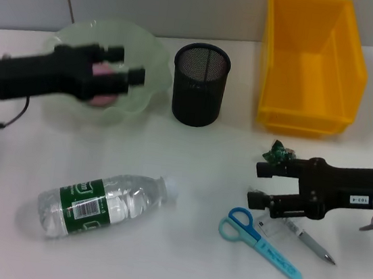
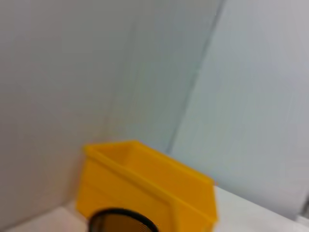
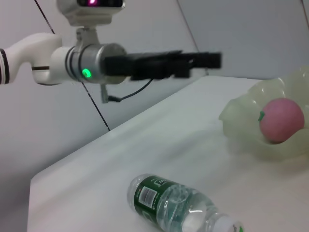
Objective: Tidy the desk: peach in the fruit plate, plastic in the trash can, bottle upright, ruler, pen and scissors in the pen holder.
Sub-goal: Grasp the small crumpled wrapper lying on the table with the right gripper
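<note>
From the head camera, the white desk (image 1: pixel 180 247) carries a pale green fruit plate (image 1: pixel 152 57) near its far left edge. The left gripper (image 1: pixel 129 64) hangs over that plate with its fingers apart and nothing between them, and the pink peach (image 1: pixel 104 88) shows in the plate just under the arm. The black mesh pen holder (image 1: pixel 200 83) stands upright just beside the plate, and the yellow trash can (image 1: pixel 313 63) sits at the far right edge. The bottle (image 1: pixel 100 205) lies on its side toward the near left part of the desk, cap pointing right. Toward the near right, the right gripper (image 1: pixel 260 184) hovers low with its fingers spread, empty. A crumpled green bit of plastic (image 1: pixel 279 151) lies just beside its far finger. The scissors (image 1: pixel 259 242) lie flat nearer the front edge, the pen (image 1: pixel 310 244) beside them, and the clear ruler (image 1: pixel 272 227) lies between them, partly under the gripper.

The left wrist camera shows only the trash can (image 2: pixel 145 186) against the wall and the rim of the pen holder (image 2: pixel 123 220).

The right wrist camera shows the left gripper (image 3: pixel 212 60) in the air, the peach (image 3: pixel 281 120) resting inside the fruit plate (image 3: pixel 241 130), and the bottle (image 3: pixel 178 208) lying on the desk (image 3: pixel 120 159).
</note>
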